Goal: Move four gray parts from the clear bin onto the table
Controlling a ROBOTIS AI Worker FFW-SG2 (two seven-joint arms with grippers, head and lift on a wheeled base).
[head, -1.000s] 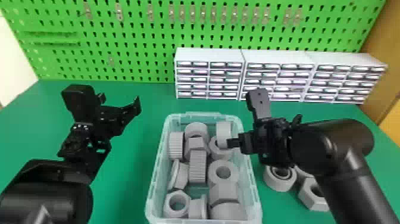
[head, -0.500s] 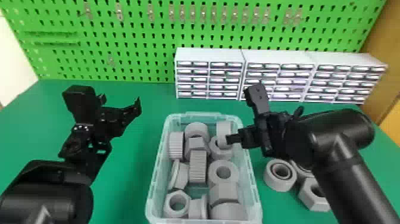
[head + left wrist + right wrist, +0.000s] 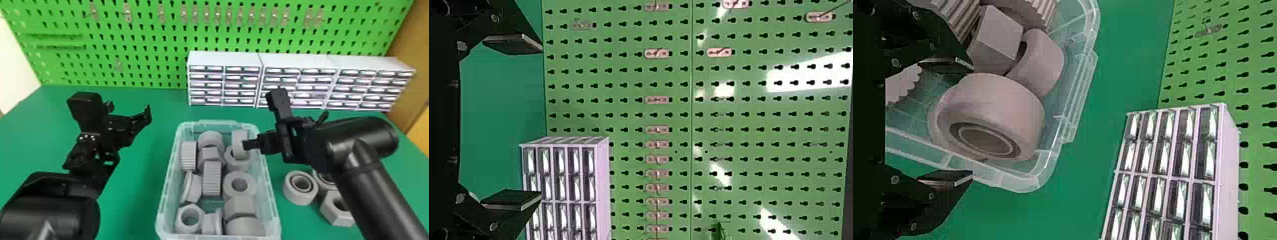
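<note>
Green tabletop [image 3: 137,182] bears three gray parts [image 3: 291,196] beside the clear bin [image 3: 167,191]; I judge one outstanding, right gripper [image 3: 973,121] wide by a binned ring [image 3: 1013,100], left gripper [image 3: 541,122] wide, idle.

The green bench [image 3: 140,204] was level, its far edge running behind everything on it. Three white drawer cabinets [image 3: 223,60] stood side by side along that far edge, from its middle toward the far right corner, fronts facing the near edge. The clear bin [image 3: 170,178] sat upright nearer the near edge. Between it and the right edge lay a gray ring [image 3: 289,191], a partly covered second ring [image 3: 320,181], apparently touching the first, and a gray hex nut [image 3: 330,212].
</note>
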